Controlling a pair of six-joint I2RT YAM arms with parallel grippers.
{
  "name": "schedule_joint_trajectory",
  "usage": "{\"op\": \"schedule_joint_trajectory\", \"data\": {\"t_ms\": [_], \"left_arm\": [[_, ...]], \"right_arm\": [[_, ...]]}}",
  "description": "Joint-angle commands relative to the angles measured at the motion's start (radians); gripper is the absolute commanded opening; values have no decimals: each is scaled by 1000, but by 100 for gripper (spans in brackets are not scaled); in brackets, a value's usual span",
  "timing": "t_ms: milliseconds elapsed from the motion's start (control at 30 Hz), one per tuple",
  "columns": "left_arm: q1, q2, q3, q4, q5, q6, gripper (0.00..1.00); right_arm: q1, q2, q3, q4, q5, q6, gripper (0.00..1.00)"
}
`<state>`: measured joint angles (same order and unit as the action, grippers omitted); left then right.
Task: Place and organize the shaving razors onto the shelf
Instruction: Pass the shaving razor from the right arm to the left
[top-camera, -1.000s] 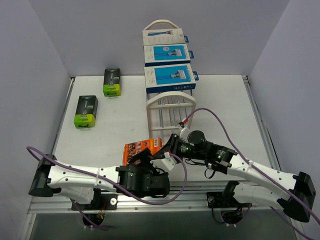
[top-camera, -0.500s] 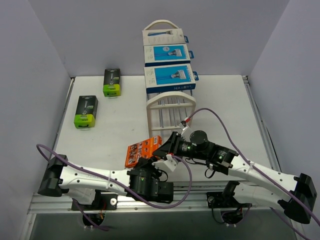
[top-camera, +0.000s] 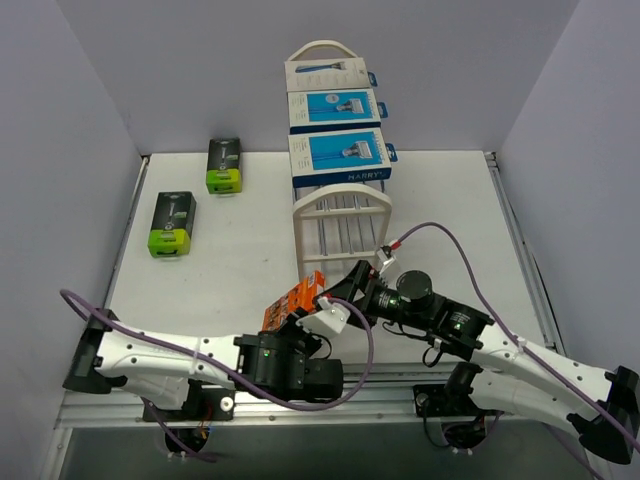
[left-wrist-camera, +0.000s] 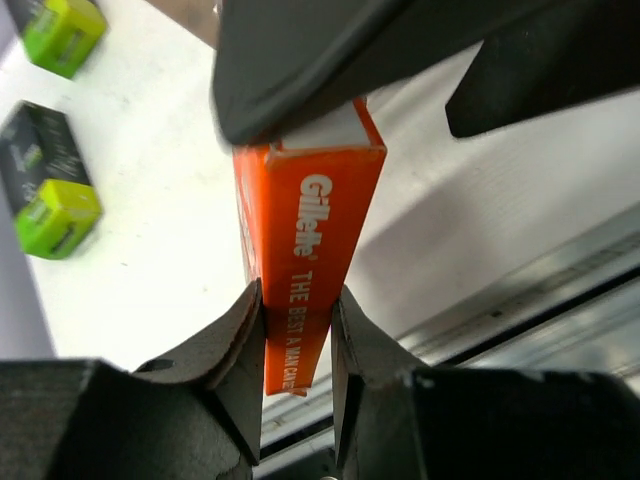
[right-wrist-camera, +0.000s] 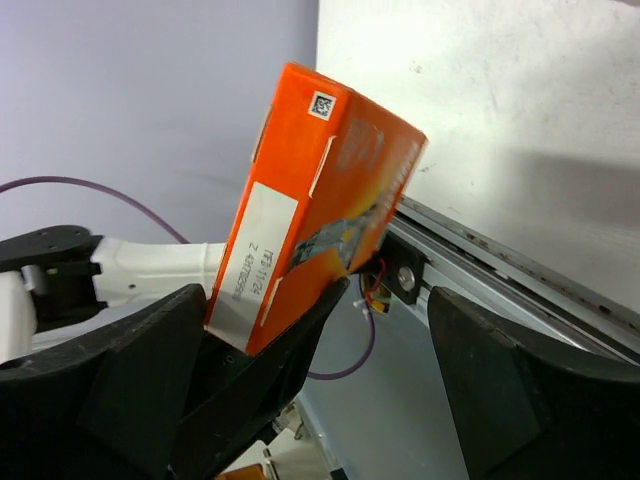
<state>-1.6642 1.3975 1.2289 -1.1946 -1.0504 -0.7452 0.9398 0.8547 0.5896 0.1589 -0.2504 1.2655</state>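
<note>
An orange razor box (top-camera: 294, 300) hangs above the table's front edge, tilted, with my left gripper (top-camera: 302, 320) shut on its lower end. In the left wrist view the fingers (left-wrist-camera: 236, 345) press both faces of the orange box (left-wrist-camera: 308, 240). My right gripper (top-camera: 343, 291) stands open just right of the box; its fingers (right-wrist-camera: 520, 385) sit wide apart around the orange box (right-wrist-camera: 322, 200) without pressing it. Three blue-and-white razor boxes (top-camera: 338, 154) rest on the upper tiers of the cream shelf (top-camera: 340, 212). Two black-and-green razor boxes (top-camera: 171, 223) (top-camera: 224, 164) lie at the table's left.
The shelf's lowest tier (top-camera: 345, 240) shows bare bars behind the grippers. The metal front rail (right-wrist-camera: 500, 262) runs under the held box. Grey walls (top-camera: 90, 120) close the table on three sides. The green boxes (left-wrist-camera: 52, 195) also appear in the left wrist view.
My left gripper closed on the orange box, then my right gripper opened and let go of it. The box shifted a little right and tilted more upright.
</note>
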Motion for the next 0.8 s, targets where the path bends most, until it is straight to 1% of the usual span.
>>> {"op": "schedule_joint_trajectory", "data": {"t_ms": [0, 67, 100, 200, 267, 300, 367, 433, 467, 500, 533, 567, 600, 667, 700, 733, 767], "left_arm": [[14, -139, -9, 53, 19, -36, 2], [14, -204, -37, 101, 44, -28, 2], [14, -225, -46, 146, 52, -20, 2], [17, -270, -81, 206, 78, 4, 2], [15, -270, -85, 201, 79, -20, 2], [17, -269, -80, 179, 70, -43, 2], [17, -278, -80, 149, 53, -159, 2], [15, -314, -101, 161, 47, -250, 2], [17, -330, -114, 176, 46, -276, 2], [15, -350, -124, 188, 40, -314, 2], [17, -389, -144, 176, 14, -432, 2], [15, -411, -155, 155, 3, -485, 2], [15, -466, -172, 185, -6, -496, 2], [17, -526, -238, 274, -3, -459, 2], [15, -555, -262, 371, 3, -438, 2], [15, -607, -287, 418, 10, -393, 2], [17, -630, -330, 462, 19, -381, 2]], "right_arm": [[-15, -75, -20, 8, 51, -2, 89], [-15, -98, -22, -19, 97, -6, 93], [-16, -117, -24, -27, 137, -8, 99], [-21, -140, -36, -39, 180, -6, 100], [-22, -152, -46, -26, 207, 8, 100], [-22, -172, -54, -15, 217, 11, 100], [-22, -200, -88, 22, 241, 18, 100], [-21, -235, -143, 51, 244, 54, 100], [-21, -244, -167, 98, 244, 72, 99], [-21, -264, -195, 135, 243, 115, 94], [-22, -272, -221, 169, 240, 135, 91], [-19, -275, -264, 230, 231, 149, 88], [-15, -275, -277, 252, 226, 156, 84], [14, -269, -274, 239, 241, 153, 84], [30, -261, -272, 234, 244, 150, 83], [45, -260, -274, 234, 263, 155, 83], [62, -256, -274, 237, 287, 161, 83]]}}
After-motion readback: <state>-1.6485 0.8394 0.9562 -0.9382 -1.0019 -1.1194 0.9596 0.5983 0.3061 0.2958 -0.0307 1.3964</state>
